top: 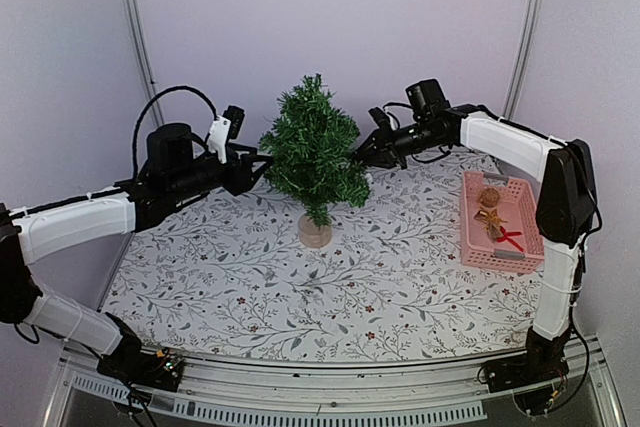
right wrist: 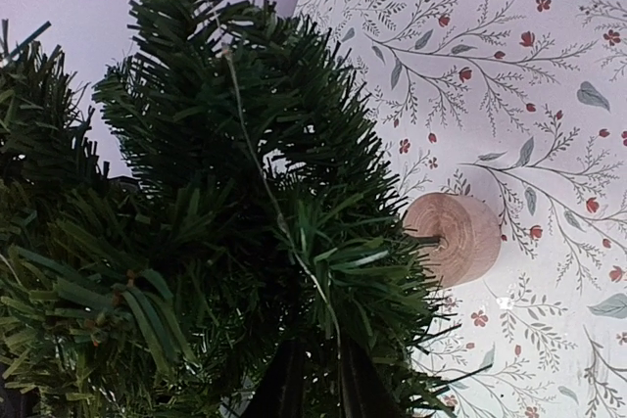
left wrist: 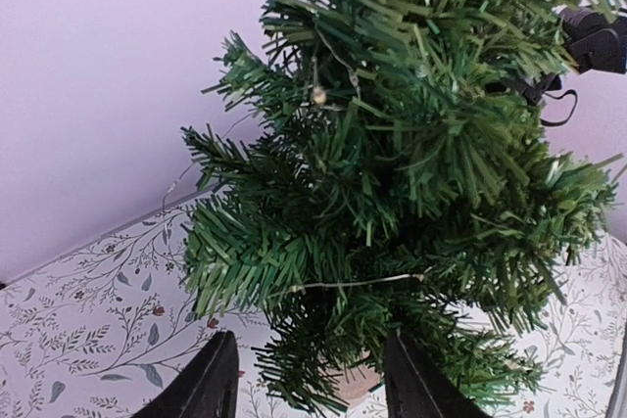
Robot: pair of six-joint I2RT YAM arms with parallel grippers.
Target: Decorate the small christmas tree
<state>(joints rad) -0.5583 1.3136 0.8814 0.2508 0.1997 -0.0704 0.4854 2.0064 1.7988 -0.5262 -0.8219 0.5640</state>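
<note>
observe small christmas tree (top: 312,147) upright on its wood disc base (top: 314,233), mid-table toward 12 o'clock. note left gripper (top: 255,165) at the tree's 9 o'clock, against outer branches, fingers (left wrist: 211,384) parted to a medium gap, no grip evident. note right gripper (top: 362,155) at the tree's 2 o'clock, tips buried in needles, jaws narrow; thin wire (right wrist: 260,173) running toward them, hold on it not determinable. record pink basket (top: 470,232) at 3 o'clock, well apart.
</note>
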